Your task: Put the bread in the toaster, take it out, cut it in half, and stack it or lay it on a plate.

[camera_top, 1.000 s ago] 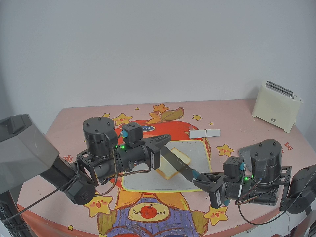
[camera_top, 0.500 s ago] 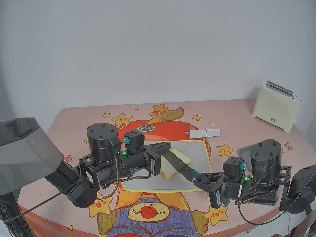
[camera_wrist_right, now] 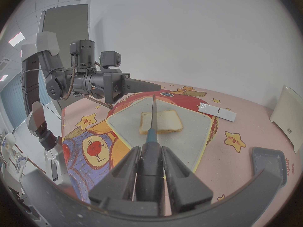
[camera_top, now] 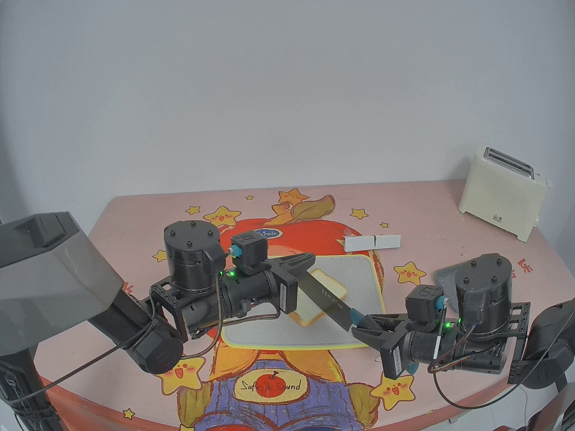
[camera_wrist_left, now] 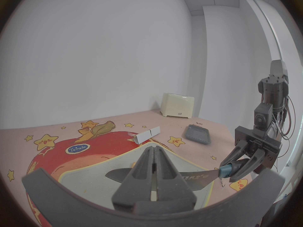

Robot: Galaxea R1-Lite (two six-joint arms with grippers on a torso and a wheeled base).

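- One slice of bread (camera_top: 331,284) lies flat on the single grey cutting board (camera_top: 359,273), near its middle.
- One knife (camera_top: 326,299): its blade lies diagonally over the middle of the slice, with the blue handle toward the near right.
- The right gripper (camera_top: 360,325) has its fingers pinching that handle, low at the board's near right edge.
- The left gripper (camera_top: 306,261) has its fingers pressed together with nothing between them. It is poised at the slice's left corner; whether it touches the bread is hard to tell.
- One cream toaster (camera_top: 503,193) stands at the far right of the table (camera_top: 419,222), well apart from the board.
- One dark plate (camera_top: 444,279) sits right of the board, partly hidden by the right arm.
- One white folded card (camera_top: 372,242) lies just beyond the board.
- The knife and left gripper cover part of the slice in the head view.
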